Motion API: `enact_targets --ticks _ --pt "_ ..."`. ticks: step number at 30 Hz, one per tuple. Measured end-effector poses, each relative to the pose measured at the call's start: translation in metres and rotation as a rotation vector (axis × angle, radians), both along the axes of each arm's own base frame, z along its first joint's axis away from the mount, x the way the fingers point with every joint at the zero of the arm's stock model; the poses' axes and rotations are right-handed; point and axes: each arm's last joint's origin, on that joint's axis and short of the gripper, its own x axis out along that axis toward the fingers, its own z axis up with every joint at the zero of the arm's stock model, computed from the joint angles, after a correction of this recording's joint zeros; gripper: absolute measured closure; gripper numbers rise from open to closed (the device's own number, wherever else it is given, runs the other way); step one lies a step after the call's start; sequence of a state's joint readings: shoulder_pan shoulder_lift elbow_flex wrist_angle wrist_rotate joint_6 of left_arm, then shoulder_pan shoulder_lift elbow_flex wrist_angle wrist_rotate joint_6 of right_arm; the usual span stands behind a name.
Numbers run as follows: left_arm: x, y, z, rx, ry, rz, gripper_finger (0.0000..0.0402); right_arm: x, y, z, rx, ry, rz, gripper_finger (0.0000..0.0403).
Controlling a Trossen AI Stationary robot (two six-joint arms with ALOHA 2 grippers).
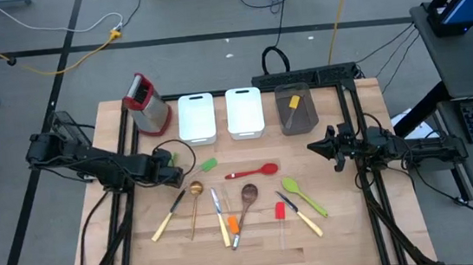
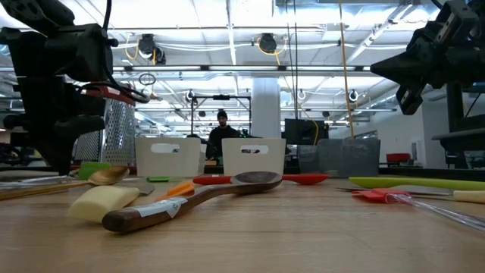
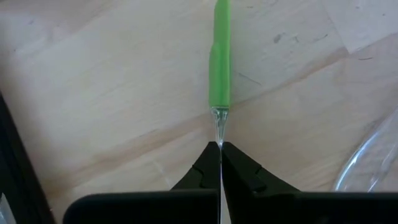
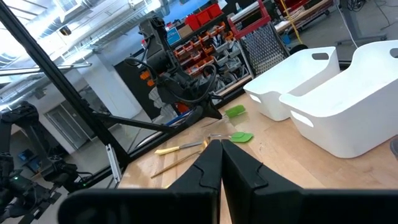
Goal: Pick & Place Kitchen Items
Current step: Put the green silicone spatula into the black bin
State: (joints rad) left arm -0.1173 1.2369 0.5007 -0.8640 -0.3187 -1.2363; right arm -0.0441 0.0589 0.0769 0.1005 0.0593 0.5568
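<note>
My left gripper [image 1: 179, 171] [image 3: 221, 147] is at the table's left middle, shut on a small green spatula [image 1: 209, 164] [image 3: 219, 62] that has a clear handle. My right gripper [image 1: 312, 149] [image 4: 221, 144] is shut and empty, up above the table's right side. The other utensils lie flat on the wood: a red spoon [image 1: 253, 172], a wooden spoon [image 1: 247, 197], a gold spoon [image 1: 196, 195], a large green spatula [image 1: 302, 194], a red spatula [image 1: 280, 211] and cream-handled knives [image 1: 168, 216] [image 1: 303, 217]. My left gripper pinches the green spatula's clear handle [image 3: 220, 127] between its two fingers. The handle runs along the fingers, and the green head points away from them. The fingers come from the table's left. I cannot tell whether the head rests on the wood or is just clear of it.
At the back stand a red-topped box grater [image 1: 147, 102], two white trays [image 1: 196, 117] [image 1: 244, 112] and a grey tray [image 1: 309, 117] holding a yellow spatula [image 1: 293, 105]. A person stands in the room beyond the table [image 2: 221, 133].
</note>
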Motion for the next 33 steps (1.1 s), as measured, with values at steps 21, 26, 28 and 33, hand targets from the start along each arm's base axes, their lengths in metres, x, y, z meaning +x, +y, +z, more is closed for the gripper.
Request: enact_targets --ticks 21,26,28,33 --pt "-0.003 0.000 0.000 0.003 0.026 0.000 0.0354 0.000 0.000 0.000 0.000 0.000 0.000 0.0403" --pt "-0.002 0.000 -0.001 0.004 0.031 -0.022 0.0326 0.000 0.000 0.000 0.000 0.000 0.000 0.0403" --pt "-0.003 0.000 -0.001 0.005 0.032 -0.025 0.0324 0.000 0.000 0.000 0.001 0.000 0.001 0.0403" --pt "-0.005 0.000 -0.011 -0.013 -0.008 0.000 0.0330 0.000 0.000 0.000 0.007 -0.001 0.004 0.0403"
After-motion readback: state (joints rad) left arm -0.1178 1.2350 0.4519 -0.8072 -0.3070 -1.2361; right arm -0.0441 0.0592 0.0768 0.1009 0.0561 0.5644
